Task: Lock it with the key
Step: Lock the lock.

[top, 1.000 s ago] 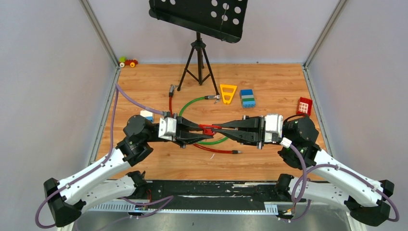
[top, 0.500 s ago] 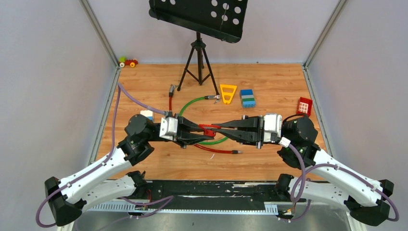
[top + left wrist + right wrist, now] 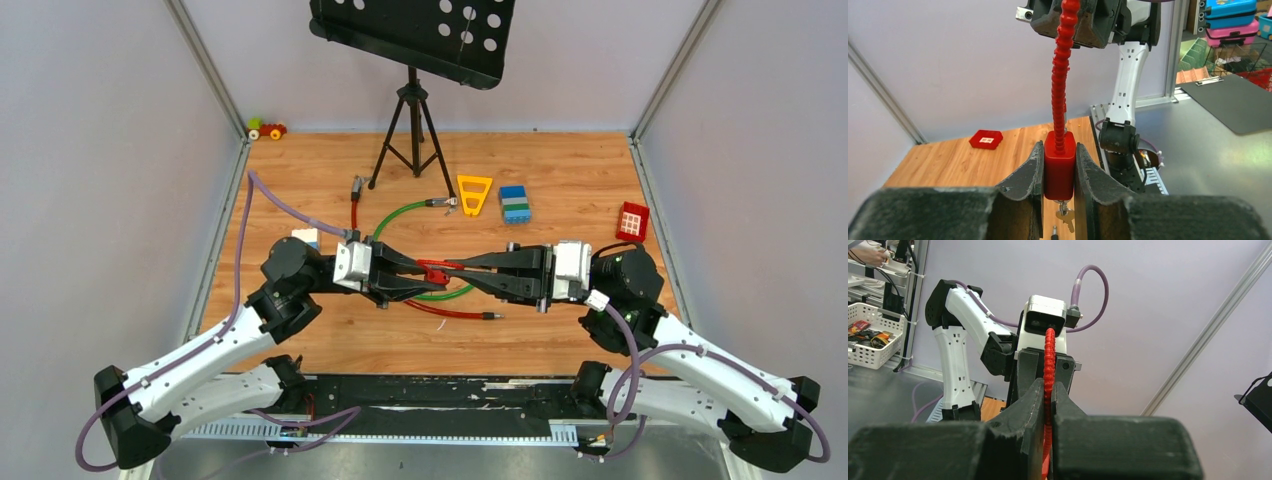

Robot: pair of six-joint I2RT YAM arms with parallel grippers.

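Wooden tabletop (image 3: 580, 180), left jaws clamp padlock (image 3: 1059, 172), right jaws pinch its cable (image 3: 1049, 365), key (image 3: 1064, 215) dangling

Left fingers (image 3: 1023, 176), right fingers (image 3: 1024, 407): closed, tip-to-tip.

- The key (image 3: 1065, 216): tiny, thin, brass-coloured metal, hanging from the underside of the red padlock (image 3: 1059, 170), clear of the surface.
- The red padlock: small block, upright, clamped in the left end effector (image 3: 1059, 165). Its red ribbed cable (image 3: 1060, 85) rises into the closed right end effector (image 3: 1049, 390).
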